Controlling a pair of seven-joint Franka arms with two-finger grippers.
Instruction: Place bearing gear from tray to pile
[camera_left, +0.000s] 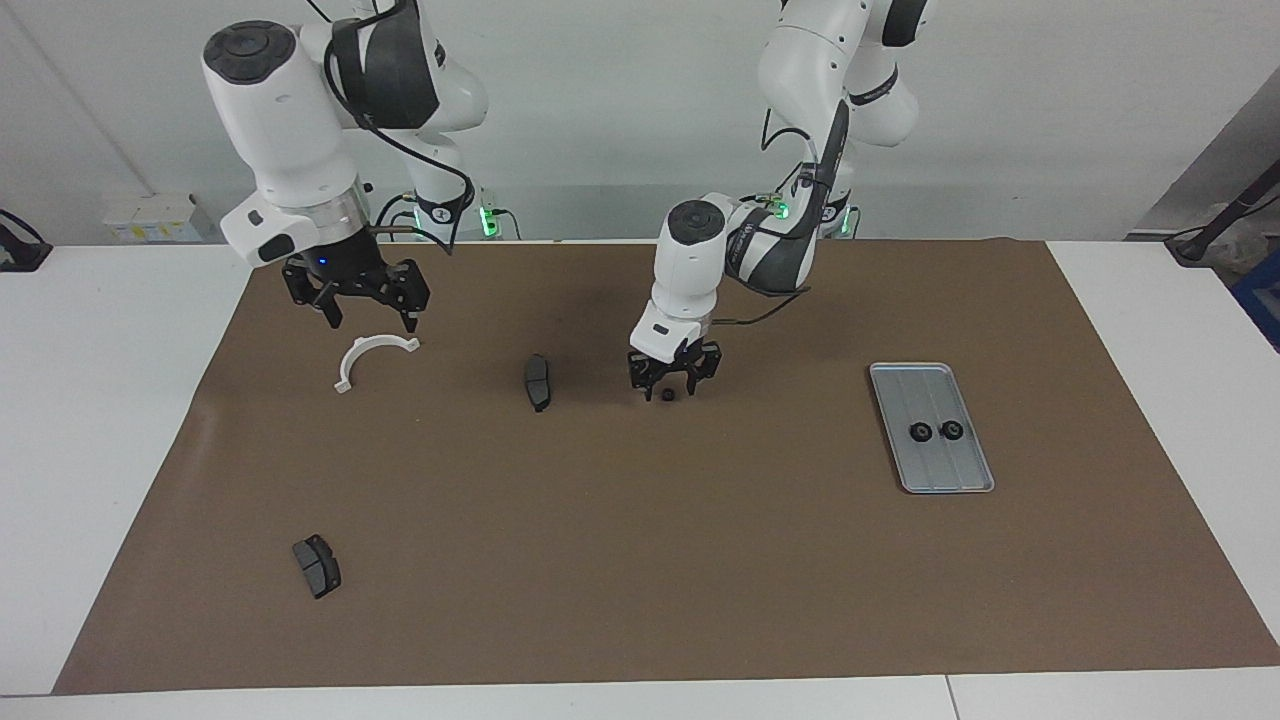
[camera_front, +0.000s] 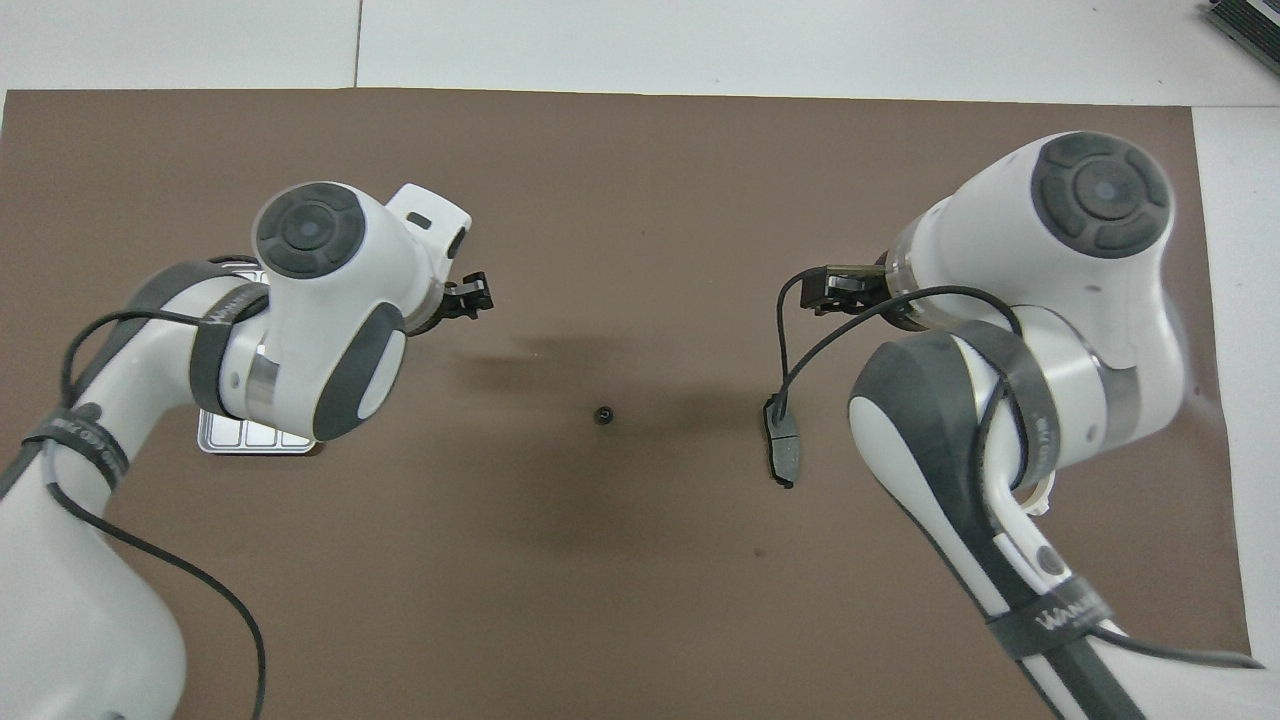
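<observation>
A small black bearing gear (camera_left: 667, 395) lies flat on the brown mat near the table's middle, at about 3 o'clock from a dark brake pad (camera_left: 538, 381) in the facing view. Two more black gears (camera_left: 919, 432) sit side by side in the silver ridged tray (camera_left: 965, 478). A white half-ring bracket (camera_left: 366, 356) lies at 9 o'clock from that pad, and a second pad (camera_left: 316, 565) at 7 o'clock.
</observation>
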